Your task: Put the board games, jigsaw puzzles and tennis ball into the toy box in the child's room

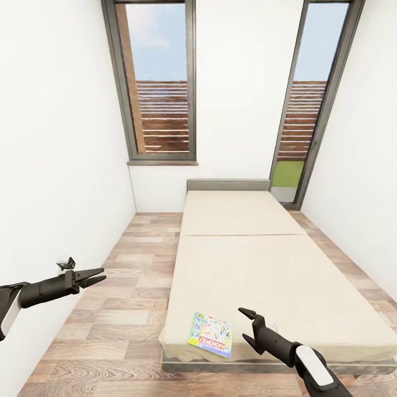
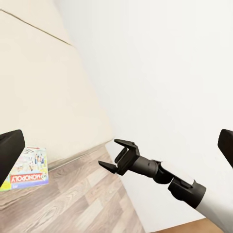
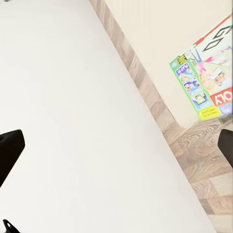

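Presently, one flat glossy printed board game [image 1: 210,334] lies on the bed [image 1: 264,264], a plain beige mattress; right gripper [image 1: 249,326] beside it, left gripper [image 1: 92,277] over plank floor [image 1: 118,320], both jaws spread wide

The head view looks forward and down from high up, along the length of the bed [image 1: 275,275] toward two tall windows [image 1: 160,82] in the far wall; both arms reach in from the lower corners. The left wrist view sits over the wooden floor [image 2: 73,204], facing across it to the bed's near corner and a white wall, catching the right gripper [image 2: 116,156] at mid-frame. The right wrist view faces a white wall closely, with bed edge at the upper right. All three share the board game [image 1: 210,333] [image 2: 28,167] [image 3: 208,82].
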Tool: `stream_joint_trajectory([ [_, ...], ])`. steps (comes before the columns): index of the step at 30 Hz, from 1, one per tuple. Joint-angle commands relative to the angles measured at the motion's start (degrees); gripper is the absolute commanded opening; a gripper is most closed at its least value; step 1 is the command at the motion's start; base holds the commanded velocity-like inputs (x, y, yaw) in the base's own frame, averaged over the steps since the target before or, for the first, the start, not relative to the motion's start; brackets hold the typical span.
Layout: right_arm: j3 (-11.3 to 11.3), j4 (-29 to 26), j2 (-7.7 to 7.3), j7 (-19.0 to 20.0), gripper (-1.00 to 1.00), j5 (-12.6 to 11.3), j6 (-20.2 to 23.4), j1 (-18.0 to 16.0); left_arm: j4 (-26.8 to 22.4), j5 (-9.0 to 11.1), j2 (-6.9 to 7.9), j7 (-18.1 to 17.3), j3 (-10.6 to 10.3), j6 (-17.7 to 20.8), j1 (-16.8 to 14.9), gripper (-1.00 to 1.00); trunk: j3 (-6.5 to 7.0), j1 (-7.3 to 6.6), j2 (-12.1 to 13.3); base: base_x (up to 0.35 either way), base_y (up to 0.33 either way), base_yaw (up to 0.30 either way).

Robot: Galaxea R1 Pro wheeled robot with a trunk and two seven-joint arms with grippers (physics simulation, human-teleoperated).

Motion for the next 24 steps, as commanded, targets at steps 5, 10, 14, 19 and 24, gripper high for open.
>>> stream_joint_trajectory([
  [5, 0.07, 0.01, 0.02, -0.06, 1.00, 0.20, 0.30, -0.04, 0.00, -0.01, 0.01, -0.18, 0.67, 0.60, -0.03, 1.00, -0.97, 1.11, -2.06, 0.000, 0.000, 0.000],
  [10, 0.18, 0.01, 0.06, -0.36, 1.00, 0.25, 0.27, -0.05, 0.00, -0.02, 0.01, -0.18, 0.82, 0.60, -0.03, 1.00, -1.86, 2.20, -4.07, 0.000, 0.000, 0.000],
  [14, 0.21, 0.17, 0.05, -0.43, 1.00, 0.26, 0.28, -0.06, -0.01, 0.00, -0.03, -0.18, 0.84, 0.60, -0.03, 1.00, -2.58, 3.08, -5.67, 0.000, 0.000, 0.000],
  [19, 0.22, 1.34, -0.08, -0.33, 1.00, 0.26, 0.33, -0.05, -0.01, -0.01, -0.06, -0.18, 0.85, 0.60, -0.03, 1.00, -3.48, 4.18, -7.68, 0.000, 0.000, 0.000],
  [24, 0.24, 2.23, -0.36, -0.36, 1.00, 0.26, 0.29, -0.07, -0.02, -0.06, -0.07, -0.18, 0.87, 0.60, -0.03, 1.00, -4.38, 5.28, -9.68, 0.000, 0.000, 0.000],
])
